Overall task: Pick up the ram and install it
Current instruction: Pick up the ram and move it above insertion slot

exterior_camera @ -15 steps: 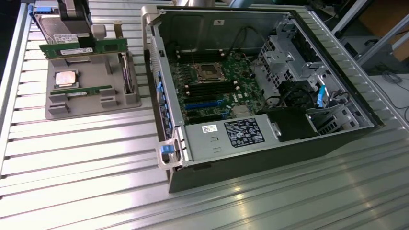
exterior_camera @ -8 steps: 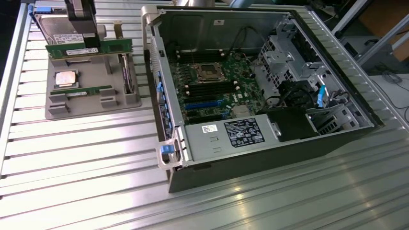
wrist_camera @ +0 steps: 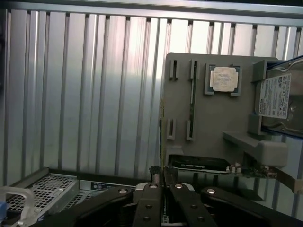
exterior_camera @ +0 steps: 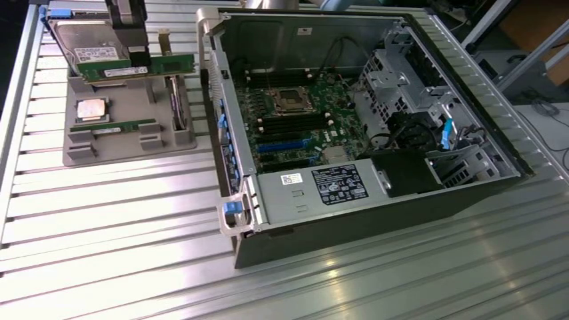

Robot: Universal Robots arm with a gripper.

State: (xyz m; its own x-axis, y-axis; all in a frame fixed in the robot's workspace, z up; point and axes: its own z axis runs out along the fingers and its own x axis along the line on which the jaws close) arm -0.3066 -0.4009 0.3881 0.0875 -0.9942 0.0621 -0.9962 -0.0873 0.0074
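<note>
Pick-up looks complete and the carry to the board is, by my judgement, the step in hand: the gripper [exterior_camera: 135, 53] is clenched on the ram [exterior_camera: 133, 67], its fingers pinching the stick near the middle of its upper edge. The ram hangs directly under the gripper, clear of the grey tray [exterior_camera: 133, 150] beneath it. A second stick [exterior_camera: 114, 127] lies in its holder on that tray, below the gripper and nearer the exterior camera, with the processor [exterior_camera: 92, 109] between the two. The held ram stands on edge with a broad face and its white sticker turned to the exterior camera. Its long axis is level and runs across the gripper's closing direction, an end reaching out on either side of the fingers. The open computer case [exterior_camera: 356, 227] stands well apart from the gripper, and the dark memory slots [exterior_camera: 289, 125] on its motherboard [exterior_camera: 302, 100] seem to run roughly the same way as the stick. Installing, I judge, calls for keeping the stick upright and its length matched to one slot — then a straight, even press.
</note>
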